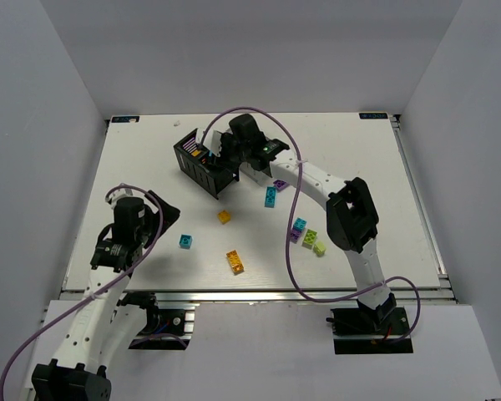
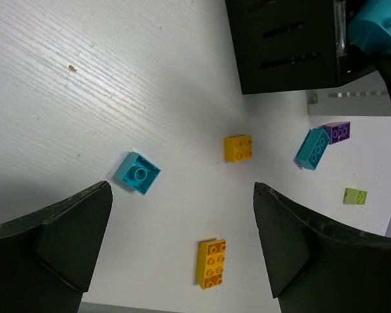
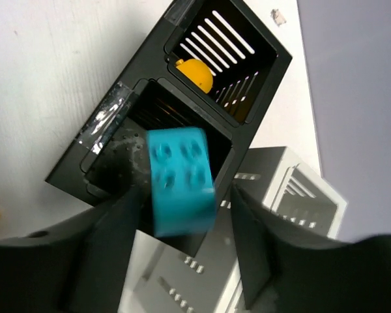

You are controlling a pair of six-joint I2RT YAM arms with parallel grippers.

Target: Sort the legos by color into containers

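My right gripper (image 3: 186, 199) hangs open over the black container (image 3: 260, 98). A blurred teal lego (image 3: 181, 179) sits loose between its fingers, above the near compartment, with a gap to the right finger. The far compartment holds an orange lego (image 3: 195, 73). The white container (image 3: 283, 189) stands just to the right of the black one. My left gripper (image 2: 182, 241) is open and empty above the table, with an orange two-by-four lego (image 2: 211, 263) between its fingers below. Nearby lie a teal lego (image 2: 137, 173), a small orange one (image 2: 238, 147), a long teal one (image 2: 312, 148), a purple one (image 2: 337, 132) and a lime one (image 2: 355, 195).
In the top view the black container (image 1: 202, 163) stands at the table's back middle with the right gripper (image 1: 225, 154) over it. A cluster of teal (image 1: 300, 224), purple (image 1: 294, 236) and green (image 1: 310, 237) legos lies beside the right arm's elbow. White walls surround the table.
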